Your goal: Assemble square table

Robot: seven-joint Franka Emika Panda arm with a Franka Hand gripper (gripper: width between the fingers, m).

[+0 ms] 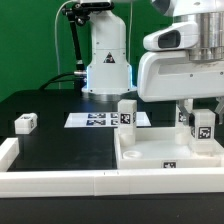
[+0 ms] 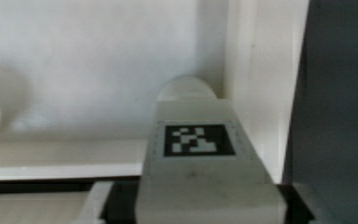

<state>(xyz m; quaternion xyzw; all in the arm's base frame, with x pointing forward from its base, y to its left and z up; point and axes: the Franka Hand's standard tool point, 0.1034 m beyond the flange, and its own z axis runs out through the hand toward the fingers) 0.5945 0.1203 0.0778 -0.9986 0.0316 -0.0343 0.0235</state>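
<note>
The square table's white slab (image 1: 160, 160) lies rim up at the exterior view's right. One white leg (image 1: 127, 113) stands upright at its far left corner. My gripper (image 1: 203, 122) is down at the near right corner, shut on a second marker-tagged leg (image 1: 204, 126) that stands upright there. In the wrist view this leg (image 2: 199, 140) fills the gap between my gripper's (image 2: 201, 208) fingers (image 2: 101, 208), its tip against the slab's floor (image 2: 87, 90) beside the raised rim (image 2: 261, 70). A third leg (image 1: 25, 123) lies loose on the black table at the left.
The marker board (image 1: 98, 119) lies flat behind the slab, in front of the robot base (image 1: 105, 60). A long low white barrier wall (image 1: 60, 182) runs along the front and up the left side. A strip of black tabletop (image 2: 341, 100) shows past the rim.
</note>
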